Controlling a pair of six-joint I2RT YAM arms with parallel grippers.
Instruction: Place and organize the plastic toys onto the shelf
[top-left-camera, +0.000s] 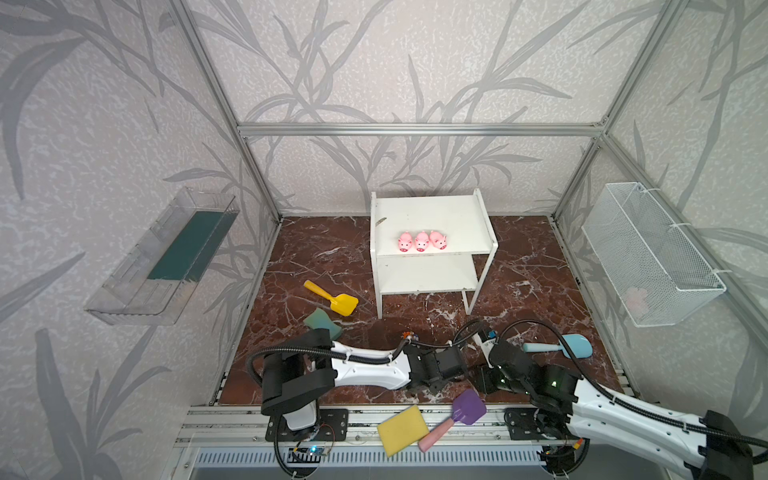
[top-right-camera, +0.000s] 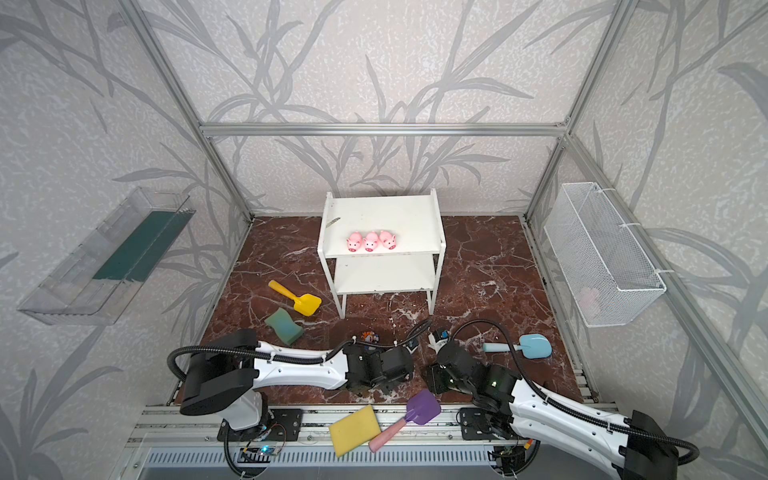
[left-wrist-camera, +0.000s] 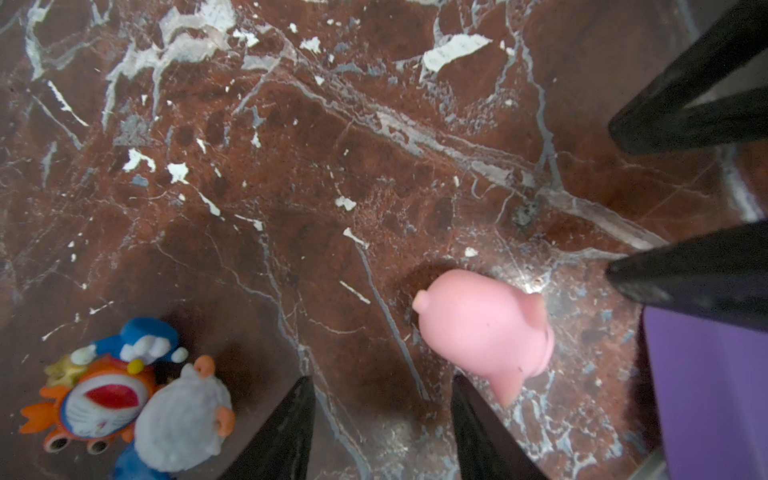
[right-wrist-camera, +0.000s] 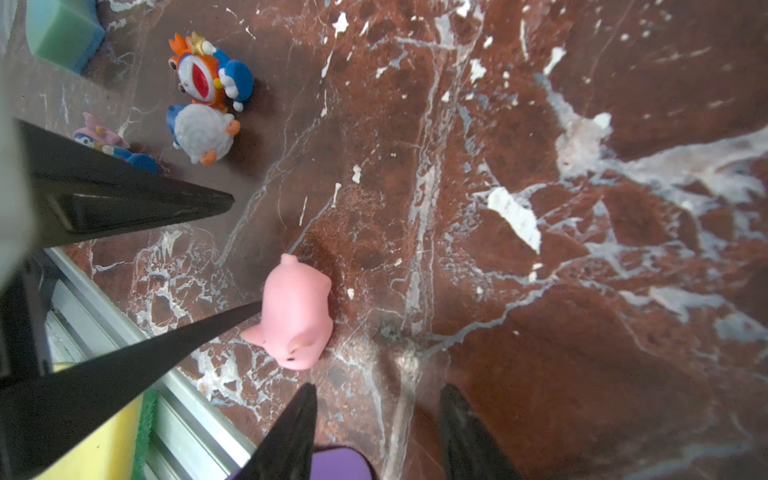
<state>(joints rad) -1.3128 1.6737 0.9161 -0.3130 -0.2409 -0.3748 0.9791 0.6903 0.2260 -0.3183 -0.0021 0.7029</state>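
Pig (left-wrist-camera: 486, 332) lies on the desk (left-wrist-camera: 291, 166), just outside the spread left pincer (left-wrist-camera: 382, 378). Right pincer (right-wrist-camera: 378, 386), also spread, is close by.

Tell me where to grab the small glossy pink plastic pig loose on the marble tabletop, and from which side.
Grip the pink pig across its plump flanks, midway between tail nub and head, coming straight down from above. Ears and tail are tiny nubs; the rounded body likely gives the surest opposed sides.
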